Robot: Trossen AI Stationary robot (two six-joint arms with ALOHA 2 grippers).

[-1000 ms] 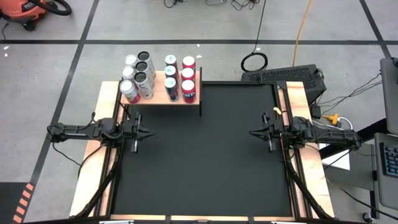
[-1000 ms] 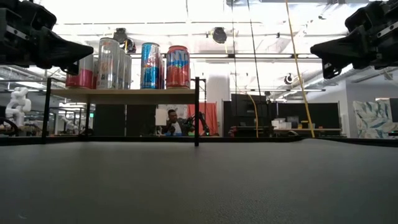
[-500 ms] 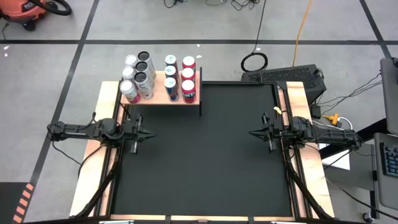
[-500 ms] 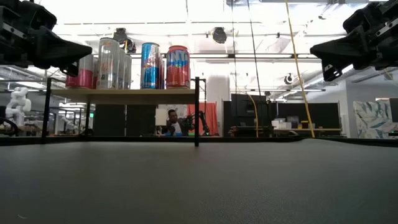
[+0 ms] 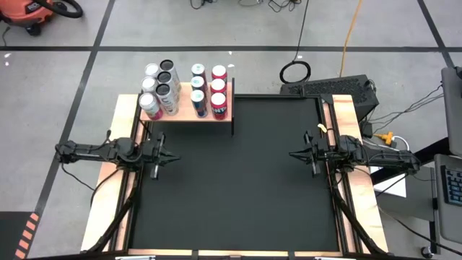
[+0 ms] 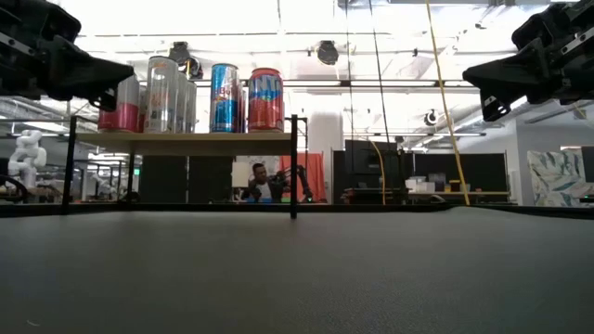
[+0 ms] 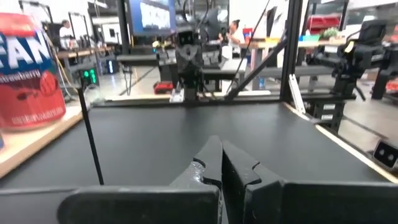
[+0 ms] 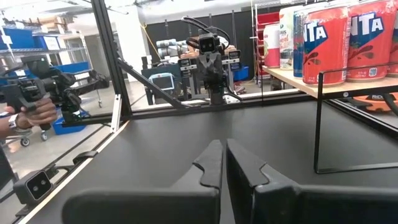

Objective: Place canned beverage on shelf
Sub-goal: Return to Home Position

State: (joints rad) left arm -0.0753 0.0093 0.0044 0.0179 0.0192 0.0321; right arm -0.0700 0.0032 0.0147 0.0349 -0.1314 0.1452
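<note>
The pale wooden shelf (image 5: 184, 105) stands on thin black legs at the table's far left corner. Several canned beverages (image 5: 196, 90) stand upright on it in rows, silver, blue and red (image 6: 264, 98). My left gripper (image 5: 173, 154) hovers at the table's left edge, shut and pointing level toward the right; a red can (image 7: 28, 68) shows beside it in the left wrist view. My right gripper (image 5: 292, 154) hovers at the right edge, shut and pointing level toward the left, facing the cans (image 8: 323, 43). Neither gripper holds anything.
The black mat (image 5: 238, 188) covers the table between the arms. The shelf's black front leg (image 6: 294, 167) stands on the mat. Beyond the table a person (image 6: 255, 183) sits far off, and a hand holding a device (image 8: 37, 112) shows to one side.
</note>
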